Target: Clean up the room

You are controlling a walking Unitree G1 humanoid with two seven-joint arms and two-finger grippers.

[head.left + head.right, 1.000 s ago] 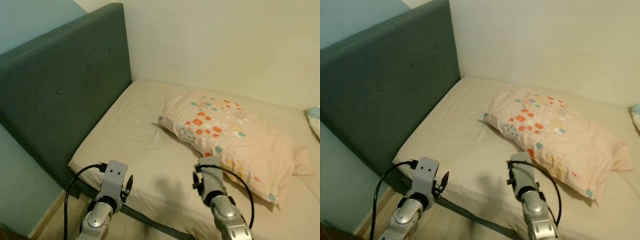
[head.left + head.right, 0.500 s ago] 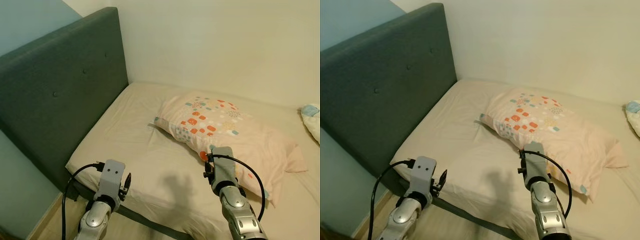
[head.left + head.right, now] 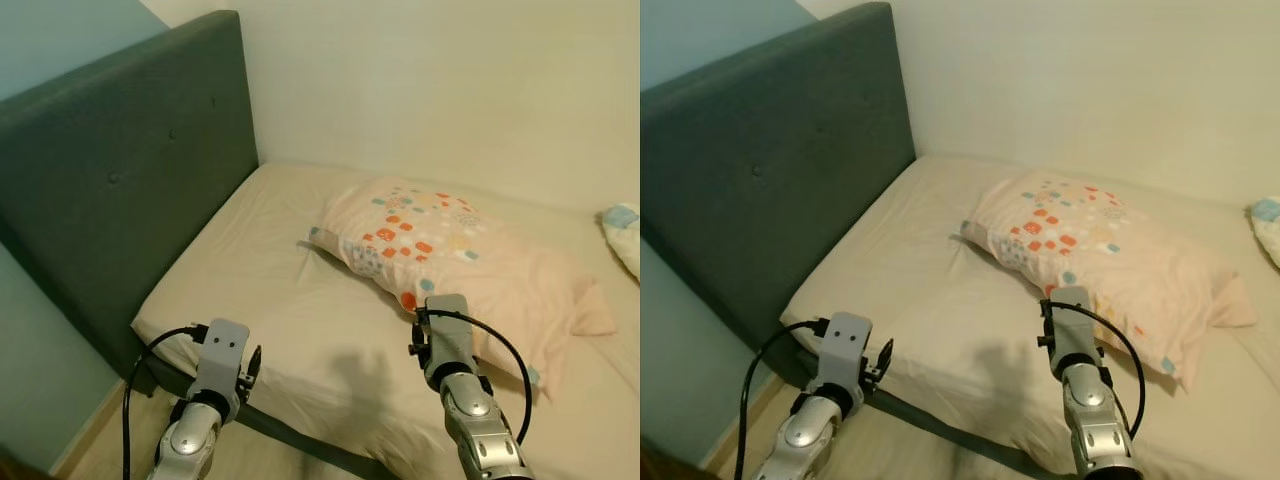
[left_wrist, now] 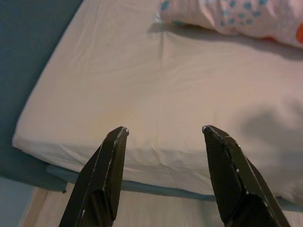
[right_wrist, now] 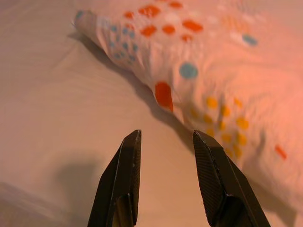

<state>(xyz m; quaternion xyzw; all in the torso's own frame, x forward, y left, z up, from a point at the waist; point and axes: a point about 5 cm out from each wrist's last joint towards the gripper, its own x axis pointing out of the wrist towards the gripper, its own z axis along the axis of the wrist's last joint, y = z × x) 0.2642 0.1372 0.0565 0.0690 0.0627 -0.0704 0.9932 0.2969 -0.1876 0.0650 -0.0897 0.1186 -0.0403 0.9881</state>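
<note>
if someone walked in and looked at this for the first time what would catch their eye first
Probably the pink pillow with orange and teal spots, lying askew on the beige mattress near the wall. Next, the tall dark teal headboard on the left. In front, the right gripper points, open, at the pillow's near edge.

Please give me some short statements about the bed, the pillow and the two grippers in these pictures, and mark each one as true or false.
1. The patterned pillow lies on the bed. True.
2. The right gripper is shut on the pillow. False: its fingers are open and apart from the pillow, near its edge.
3. The left gripper is open over the near edge of the mattress. True.
4. The headboard is red. False: it is dark teal-grey.
5. The pillow leans upright against the headboard. False: it lies flat, apart from the headboard.
</note>
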